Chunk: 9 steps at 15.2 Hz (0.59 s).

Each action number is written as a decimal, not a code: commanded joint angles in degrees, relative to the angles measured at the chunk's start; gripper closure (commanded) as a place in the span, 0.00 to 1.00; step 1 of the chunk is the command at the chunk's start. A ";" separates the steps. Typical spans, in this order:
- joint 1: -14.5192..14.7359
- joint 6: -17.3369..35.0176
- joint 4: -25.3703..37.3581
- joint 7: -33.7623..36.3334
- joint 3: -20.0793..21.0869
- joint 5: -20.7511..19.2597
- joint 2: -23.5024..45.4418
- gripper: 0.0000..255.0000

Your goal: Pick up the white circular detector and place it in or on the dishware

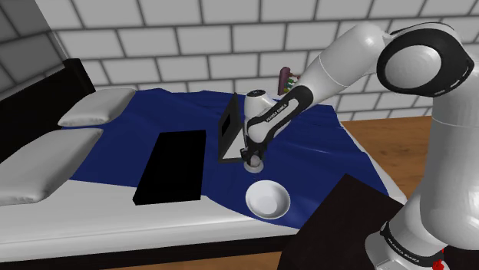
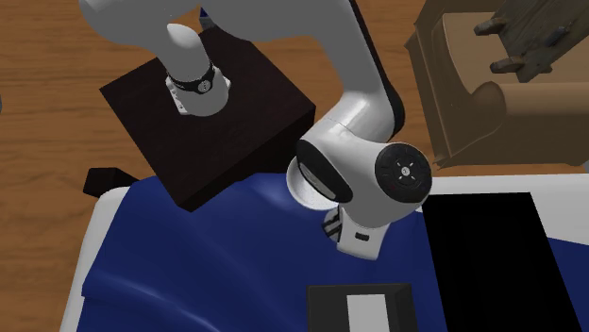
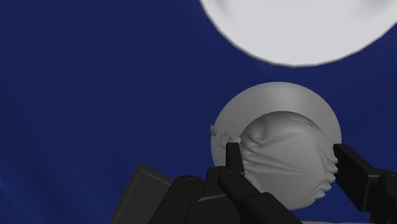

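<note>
While the white arm rises from its dark stand at the shoulder view's lower right, it bends over a bed covered by a blue blanket and turns its wrist steeply downward. The black gripper points down at the blanket, low against it. It sits directly on top of the detector, a pale round disc lying flat on the blue cloth. In the wrist view, the gripper straddles the detector. The two fingers press against opposite sides of its raised, wrinkled centre, clasping it, with the flat rim spreading out around them. A white bowl stands upright on the blanket just beside the detector, on the side nearer the bed's edge, and is not touching it. In the wrist view, the bowl lies just past the detector.
</note>
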 commanded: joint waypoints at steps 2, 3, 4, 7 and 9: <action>-0.10 -1.84 -0.01 -0.18 0.11 0.20 -1.84 1.00; -0.11 -2.06 -0.01 -0.19 0.12 0.23 -2.05 1.00; 0.27 -1.37 -2.46 0.42 0.34 0.26 -3.81 1.00; 1.43 0.42 -9.52 2.33 1.14 0.46 -9.06 1.00; 2.24 1.36 -13.95 3.65 1.82 0.73 -12.55 1.00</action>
